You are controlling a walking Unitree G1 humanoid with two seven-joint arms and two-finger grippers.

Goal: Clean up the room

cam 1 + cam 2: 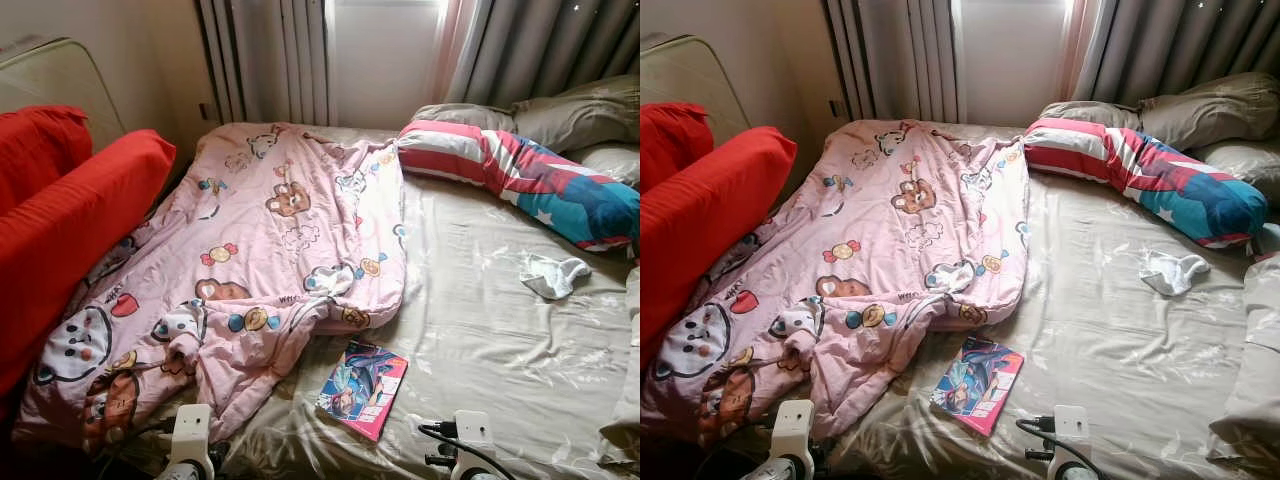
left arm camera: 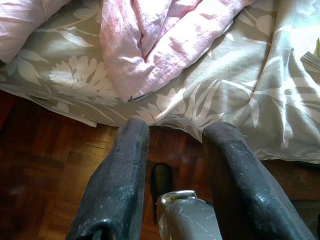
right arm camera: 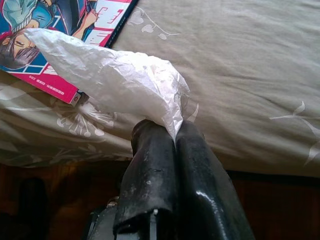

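Bed w/ grey-green floral sheet takes up most of the head views. Pink cartoon blanket crumpled over its left half, near corner spilling toward bed edge. Red cushions at far left. Striped red/white/blue long pillow across the head end on the right, grey pillows behind it. Comic book flat on sheet near bed's front edge, just beside blanket's corner. Small white cloth crumpled on sheet, right side, well apart from both arms.

Right pincer closed tight on a crumpled white tissue, pinched at fingertips, held at bed edge; tissue overlaps comic book in wrist view.

Left pincer open, holding nothing, above wood floor at bed edge, near blanket corner.
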